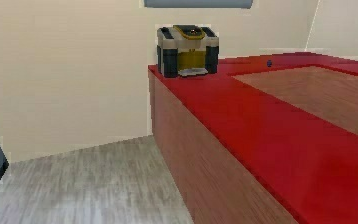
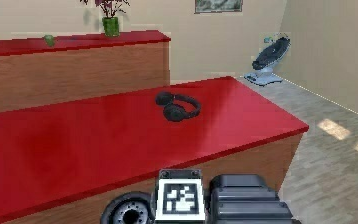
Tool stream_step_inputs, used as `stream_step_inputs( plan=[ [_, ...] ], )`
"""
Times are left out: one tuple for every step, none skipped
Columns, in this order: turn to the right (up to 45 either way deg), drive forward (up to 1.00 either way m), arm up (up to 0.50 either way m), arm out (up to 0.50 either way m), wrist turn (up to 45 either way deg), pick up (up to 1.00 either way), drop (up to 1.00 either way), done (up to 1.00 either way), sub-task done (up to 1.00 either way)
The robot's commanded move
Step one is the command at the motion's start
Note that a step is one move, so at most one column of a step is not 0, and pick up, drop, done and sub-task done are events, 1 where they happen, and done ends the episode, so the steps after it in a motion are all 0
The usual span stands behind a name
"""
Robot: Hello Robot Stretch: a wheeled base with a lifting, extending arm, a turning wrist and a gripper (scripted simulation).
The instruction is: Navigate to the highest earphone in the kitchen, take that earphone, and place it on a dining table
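Item: black headphones (image 2: 179,105), lying flat mid red worktop (image 2: 77,140).
Pincer (image 2: 132,210): at worktop's near side; grip and load cannot be told.
Stance: alongside worktop, likely for reaching.

Plant (image 2: 110,18) and wall picture (image 2: 218,5) cropped at top; tiny green blob (image 2: 49,40) unidentifiable.

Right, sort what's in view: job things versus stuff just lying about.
For the job: black earphone, on the red counter.
Lying about: potted plant; grey-and-yellow appliance; blue-grey bouncer seat; wall picture.
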Motion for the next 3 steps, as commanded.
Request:
stream_step_inputs(
  plan=[
    [0.0, 0.0, 0.0, 0.42, 0.0, 0.0, 0.0, 0.0, 0.0],
    [0.0, 0.0, 0.0, 0.0, 45.0, 0.0, 0.0, 0.0, 0.0],
    [0.0, 0.0, 0.0, 0.0, 45.0, 0.0, 0.0, 0.0, 0.0]
  ],
)
